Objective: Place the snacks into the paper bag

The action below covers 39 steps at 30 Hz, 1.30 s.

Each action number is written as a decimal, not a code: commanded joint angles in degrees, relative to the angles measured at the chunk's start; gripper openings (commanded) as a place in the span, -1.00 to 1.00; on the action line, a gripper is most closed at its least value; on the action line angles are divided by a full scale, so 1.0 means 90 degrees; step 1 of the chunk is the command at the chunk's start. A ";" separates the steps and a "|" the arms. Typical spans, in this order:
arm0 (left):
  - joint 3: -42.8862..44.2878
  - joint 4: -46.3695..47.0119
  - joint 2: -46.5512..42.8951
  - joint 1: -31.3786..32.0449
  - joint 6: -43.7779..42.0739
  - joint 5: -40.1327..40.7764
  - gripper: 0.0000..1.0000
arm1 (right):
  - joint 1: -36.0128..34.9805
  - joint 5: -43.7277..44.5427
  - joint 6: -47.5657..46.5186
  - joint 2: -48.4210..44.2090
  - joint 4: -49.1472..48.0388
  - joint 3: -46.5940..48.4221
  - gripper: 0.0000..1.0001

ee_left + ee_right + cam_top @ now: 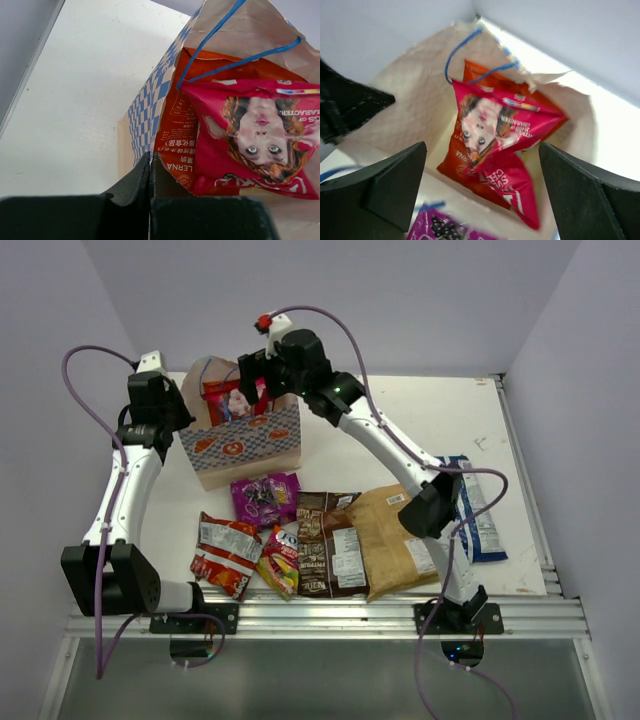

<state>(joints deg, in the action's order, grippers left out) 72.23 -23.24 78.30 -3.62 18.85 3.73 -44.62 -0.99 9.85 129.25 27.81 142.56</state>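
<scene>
The left pincer (150, 172) is pinching the paper bag (240, 445) rim. The right pincer (481, 155) is hovering spread above it, a pink packet (490, 120) lying directly beneath. Other snacks (322, 540) are lying in front of the bag on the tabletop (440, 420).

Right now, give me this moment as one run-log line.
left gripper: shut on paper bag rim | right gripper: open over bag mouth | in bag: pink packet, orange packet | on table: six packets
</scene>
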 commanded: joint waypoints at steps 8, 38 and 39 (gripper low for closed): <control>0.0236 0.0141 -0.0116 0.0041 0.0005 -0.0131 -1.00 | 0.0173 0.0951 -0.0763 -0.3599 0.1234 -0.4889 0.98; 0.0168 -0.0073 -0.0302 0.0236 -0.0083 0.0142 -1.00 | 0.0319 -0.1711 -0.0499 -0.2261 0.2935 -0.6876 -0.99; 0.0168 -0.0073 -0.0302 0.0236 -0.0083 0.0152 -1.00 | 0.0329 -0.1513 -0.0489 -0.2368 0.2964 -0.6827 -1.00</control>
<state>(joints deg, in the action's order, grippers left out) 72.64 -24.95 77.73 -2.04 18.68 4.73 -41.63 -17.10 5.45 109.84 50.46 78.43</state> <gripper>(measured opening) 0.007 0.059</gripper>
